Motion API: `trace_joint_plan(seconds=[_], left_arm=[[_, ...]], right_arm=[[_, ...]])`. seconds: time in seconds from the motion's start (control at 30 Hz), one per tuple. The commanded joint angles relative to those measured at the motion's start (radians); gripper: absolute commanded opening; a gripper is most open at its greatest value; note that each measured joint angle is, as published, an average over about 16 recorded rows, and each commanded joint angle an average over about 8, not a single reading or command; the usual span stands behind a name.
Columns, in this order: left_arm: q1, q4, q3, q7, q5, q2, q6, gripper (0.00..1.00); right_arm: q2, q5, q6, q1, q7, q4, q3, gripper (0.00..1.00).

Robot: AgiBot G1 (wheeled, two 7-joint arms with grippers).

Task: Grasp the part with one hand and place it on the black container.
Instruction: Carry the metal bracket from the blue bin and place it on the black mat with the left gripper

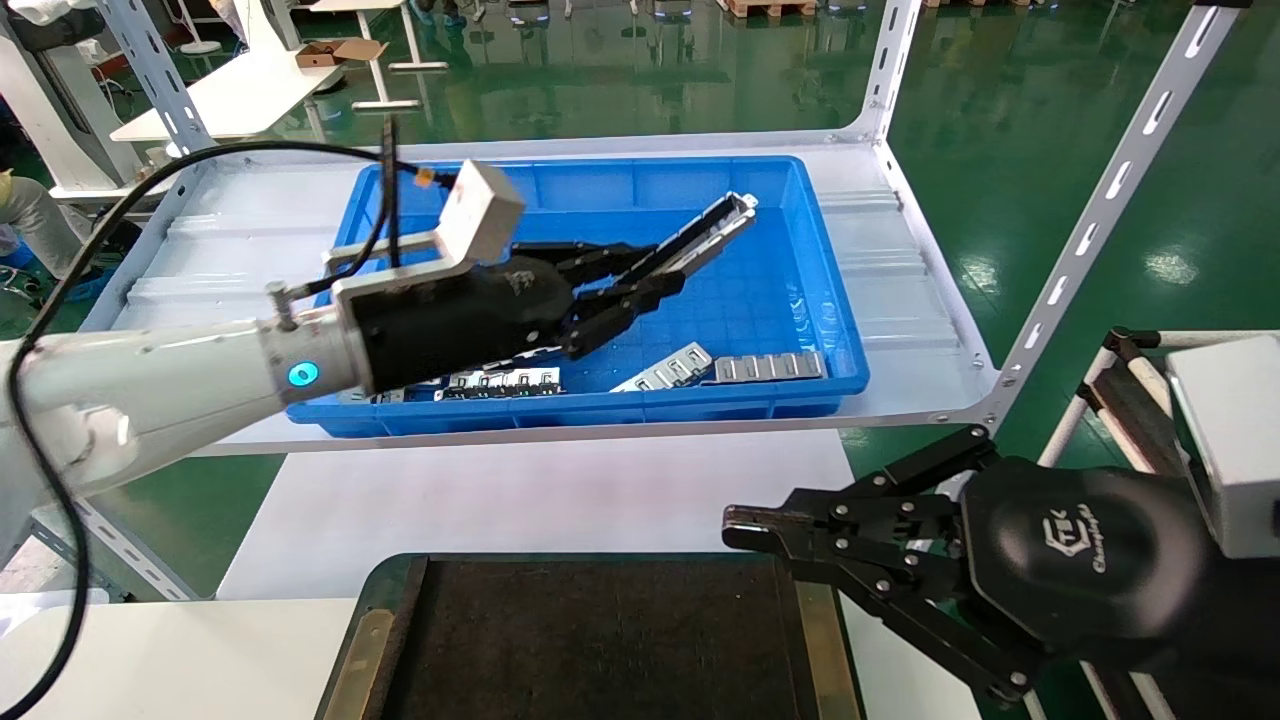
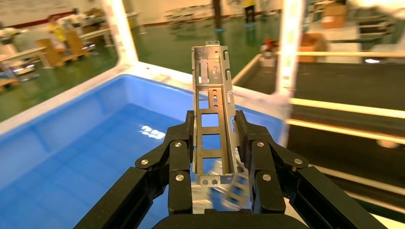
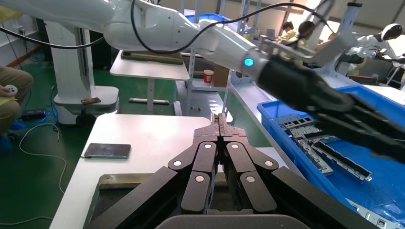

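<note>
At the frame's bottom lies the black container [image 1: 600, 640], rough-floored with brass-coloured side strips; the right pincer [image 1: 745, 528] idles beside it, fingers pressed together. Farther up, centre frame, the left pincer [image 1: 665, 275] clamps the part [image 1: 710, 232], a slim perforated grey channel, above the blue bin [image 1: 800, 300].

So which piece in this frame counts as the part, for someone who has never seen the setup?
Find the blue bin on the white shelf. Over it the left gripper is shut on the part, a light-grey channel with rectangular cut-outs. It alone is lifted; the flat tabbed strips lie on the bin floor.
</note>
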Motion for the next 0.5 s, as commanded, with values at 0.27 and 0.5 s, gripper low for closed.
trace_joint_plan(seconds=[0.27,0.5], left_arm=[[0.167,-0.298,-0.024,-0.047,-0.065,-0.167,0.073,0.0],[0.365,-0.634,-0.029,-0.131,-0.098,-0.301,-0.053,0.0]], right_arm=[[0.0,0.0,0.0,0.0,0.0,0.0,0.0,0.0],[0.0,0.0,0.0,0.0,0.0,0.0,0.0,0.0]])
